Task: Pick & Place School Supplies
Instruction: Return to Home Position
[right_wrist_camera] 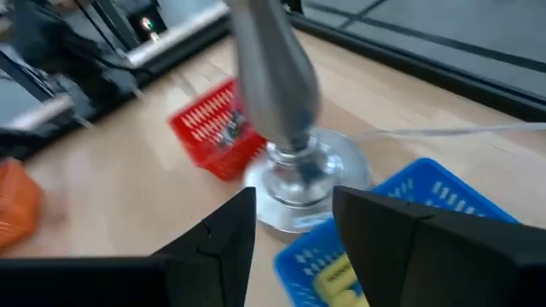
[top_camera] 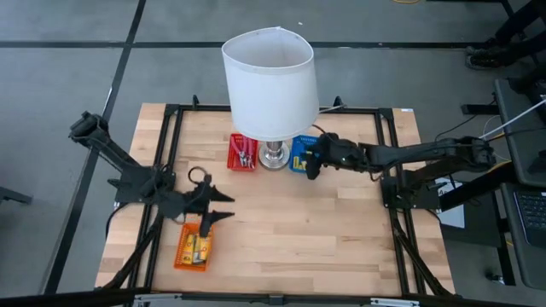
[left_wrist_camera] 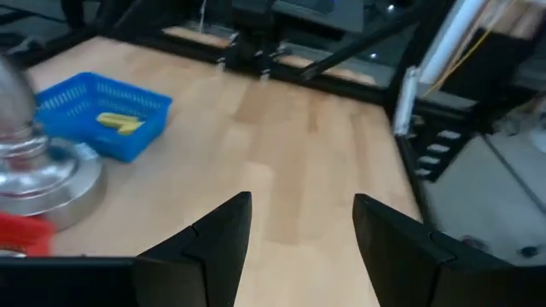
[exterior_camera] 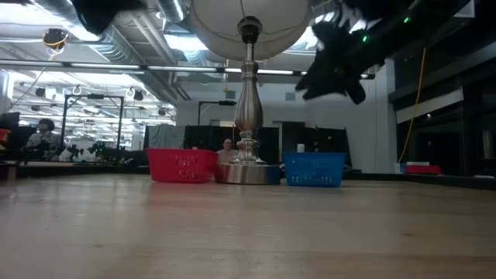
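Above the blue basket (exterior_camera: 314,169) the right hand (top_camera: 312,165) hangs with fingers apart, the left hand (top_camera: 219,211) likewise by the orange basket (top_camera: 178,248).

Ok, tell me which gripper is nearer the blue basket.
Right. The right gripper hangs raised just beside the blue basket; the left gripper is far off, near the orange basket.

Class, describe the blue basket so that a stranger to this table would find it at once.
Find the white-shaded lamp on the table. Two mesh baskets flank its silver base; the blue basket is the one by the right gripper. It holds yellow pieces; the other is the red basket.
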You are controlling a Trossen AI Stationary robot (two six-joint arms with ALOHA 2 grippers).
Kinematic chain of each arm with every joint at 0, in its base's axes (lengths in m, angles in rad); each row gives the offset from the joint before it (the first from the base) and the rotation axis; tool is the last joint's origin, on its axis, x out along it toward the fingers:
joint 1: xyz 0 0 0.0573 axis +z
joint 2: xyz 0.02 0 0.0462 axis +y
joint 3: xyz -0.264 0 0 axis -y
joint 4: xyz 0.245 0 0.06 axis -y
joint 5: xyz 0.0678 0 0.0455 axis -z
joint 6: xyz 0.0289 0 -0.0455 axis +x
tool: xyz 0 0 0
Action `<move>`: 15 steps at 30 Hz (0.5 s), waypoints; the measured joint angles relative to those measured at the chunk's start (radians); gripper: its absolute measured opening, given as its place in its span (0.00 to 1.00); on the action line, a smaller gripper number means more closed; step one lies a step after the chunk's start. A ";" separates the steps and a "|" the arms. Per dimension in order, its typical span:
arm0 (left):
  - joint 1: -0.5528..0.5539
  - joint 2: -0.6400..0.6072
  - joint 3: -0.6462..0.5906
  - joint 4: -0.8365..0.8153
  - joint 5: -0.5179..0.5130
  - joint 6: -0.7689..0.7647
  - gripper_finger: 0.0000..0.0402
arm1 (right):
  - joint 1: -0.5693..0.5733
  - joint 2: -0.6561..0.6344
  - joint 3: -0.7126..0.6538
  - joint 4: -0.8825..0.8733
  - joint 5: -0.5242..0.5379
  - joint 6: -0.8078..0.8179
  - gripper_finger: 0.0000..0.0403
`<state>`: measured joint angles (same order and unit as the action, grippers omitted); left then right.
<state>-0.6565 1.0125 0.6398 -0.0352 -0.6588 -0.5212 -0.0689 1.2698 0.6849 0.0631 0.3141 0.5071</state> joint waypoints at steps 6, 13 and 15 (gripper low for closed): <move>0.181 -0.158 -0.270 0.339 0.188 0.098 0.50 | 0.142 -0.074 0.000 0.002 0.131 0.078 0.40; 0.459 -0.214 -0.455 0.438 0.466 0.180 0.50 | 0.270 -0.115 0.000 0.000 0.261 0.141 0.40; 0.530 -0.215 -0.491 0.487 0.529 0.217 0.50 | 0.290 -0.118 0.000 -0.005 0.284 0.158 0.40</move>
<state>-0.1265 0.7980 0.1488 0.4520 -0.1303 -0.3038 0.2208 1.1515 0.6853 0.0582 0.5983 0.6652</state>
